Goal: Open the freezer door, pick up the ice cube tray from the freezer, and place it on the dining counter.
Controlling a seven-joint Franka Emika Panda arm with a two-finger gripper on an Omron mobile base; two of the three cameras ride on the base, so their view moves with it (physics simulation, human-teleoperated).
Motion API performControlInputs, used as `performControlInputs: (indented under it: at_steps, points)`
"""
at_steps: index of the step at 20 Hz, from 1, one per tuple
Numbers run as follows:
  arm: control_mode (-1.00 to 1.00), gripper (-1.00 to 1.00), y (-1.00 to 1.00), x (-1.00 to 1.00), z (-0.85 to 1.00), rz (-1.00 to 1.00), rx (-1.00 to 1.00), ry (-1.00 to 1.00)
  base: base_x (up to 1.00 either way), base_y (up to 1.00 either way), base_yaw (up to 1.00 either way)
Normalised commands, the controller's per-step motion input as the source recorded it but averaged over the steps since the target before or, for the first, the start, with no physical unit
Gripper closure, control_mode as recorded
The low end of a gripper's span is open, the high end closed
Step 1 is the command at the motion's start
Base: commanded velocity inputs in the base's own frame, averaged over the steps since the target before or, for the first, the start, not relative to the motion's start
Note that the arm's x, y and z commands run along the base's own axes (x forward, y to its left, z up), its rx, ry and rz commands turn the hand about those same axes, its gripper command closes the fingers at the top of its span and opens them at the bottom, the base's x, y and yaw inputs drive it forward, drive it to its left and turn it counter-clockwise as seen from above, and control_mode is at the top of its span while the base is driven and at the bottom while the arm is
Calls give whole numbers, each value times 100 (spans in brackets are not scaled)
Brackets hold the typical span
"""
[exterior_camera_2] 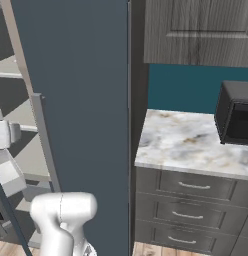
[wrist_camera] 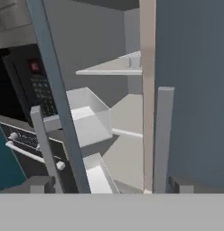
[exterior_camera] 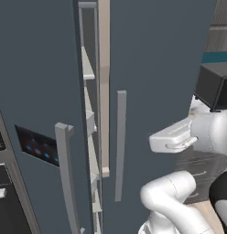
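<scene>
Claw [wrist_camera: 107,185] wide, empty; freezer door [exterior_camera: 37,91] ajar; dispenser panel [exterior_camera: 38,146] writing unreadable.

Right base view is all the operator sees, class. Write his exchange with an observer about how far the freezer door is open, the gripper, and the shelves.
Operator: Is the door open?
Observer: Left base view: the freezer door stands ajar, leaving a narrow gap.
Operator: And the gripper?
Observer: Hand view: the gripper is open, holding nothing, facing that gap.
Operator: Anything inside?
Observer: Hand view: a small pale object sits on the upper shelf, too small to identify.
</scene>
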Motion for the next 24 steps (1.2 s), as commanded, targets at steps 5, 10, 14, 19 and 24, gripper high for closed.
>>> performControlInputs:
  at_steps: [5,10,14,19,24]
  points:
    - [-100,-100,0,43,0,32,5,-9,0,0,0]
    - [-100,-100,-1,34,0,37,5,-20,0,0,0]
    - [-100,-100,1,25,-8,34,1,-14,0,0,0]
    - [-100,-100,14,10,-32,26,0,-3,0,0,0]
    - [-100,-100,11,22,-18,10,1,-7,0,0,0]
